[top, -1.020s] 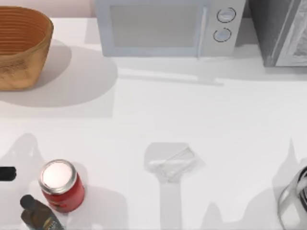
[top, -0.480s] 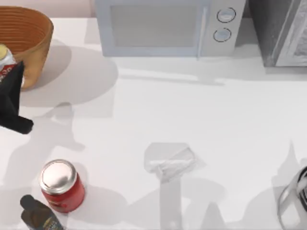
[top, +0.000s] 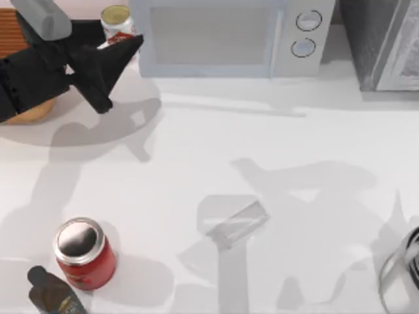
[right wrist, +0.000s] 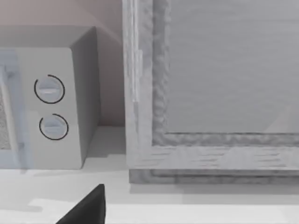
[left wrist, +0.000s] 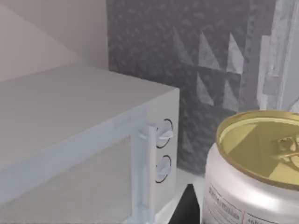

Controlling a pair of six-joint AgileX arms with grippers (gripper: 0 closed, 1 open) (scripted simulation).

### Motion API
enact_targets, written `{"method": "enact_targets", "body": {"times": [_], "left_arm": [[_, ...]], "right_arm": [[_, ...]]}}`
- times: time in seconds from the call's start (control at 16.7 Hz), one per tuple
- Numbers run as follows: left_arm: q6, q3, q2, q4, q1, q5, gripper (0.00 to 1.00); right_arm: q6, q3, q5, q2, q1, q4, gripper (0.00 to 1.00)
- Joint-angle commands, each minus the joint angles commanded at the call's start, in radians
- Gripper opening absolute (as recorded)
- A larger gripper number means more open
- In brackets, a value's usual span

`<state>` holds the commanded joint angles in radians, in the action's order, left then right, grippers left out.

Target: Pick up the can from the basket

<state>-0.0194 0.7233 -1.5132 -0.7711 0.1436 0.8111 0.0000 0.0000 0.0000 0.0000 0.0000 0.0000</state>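
Left arm reaches across the table's far left, its gripper fingers clamped on a load

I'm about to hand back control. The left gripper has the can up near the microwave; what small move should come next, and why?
Probably a short hold, or a slight lift straight up. In the top view the left gripper is shut on the can, which is out of the basket and close beside the microwave. Moving farther toward the top view's right risks a bump.
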Motion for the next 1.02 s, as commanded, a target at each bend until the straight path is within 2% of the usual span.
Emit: {"method": "enact_targets", "body": {"times": [0.3,0.54,0.78,1.02], "left_arm": [[-0.008,0.234,-0.496,-0.250,0.050,0.266,0.00],[-0.015,0.383,-0.810,-0.409,0.082,0.434,0.00],[-0.020,0.474,-1.001,-0.506,0.102,0.537,0.00],[-0.022,0.493,-1.041,-0.527,0.106,0.559,0.00]], "right_arm": [[0.000,0.000,0.000,0.000,0.000,0.000,1.00],[0.000,0.000,0.000,0.000,0.000,0.000,1.00],[0.000,0.000,0.000,0.000,0.000,0.000,1.00],[0.000,0.000,0.000,0.000,0.000,0.000,1.00]]}}
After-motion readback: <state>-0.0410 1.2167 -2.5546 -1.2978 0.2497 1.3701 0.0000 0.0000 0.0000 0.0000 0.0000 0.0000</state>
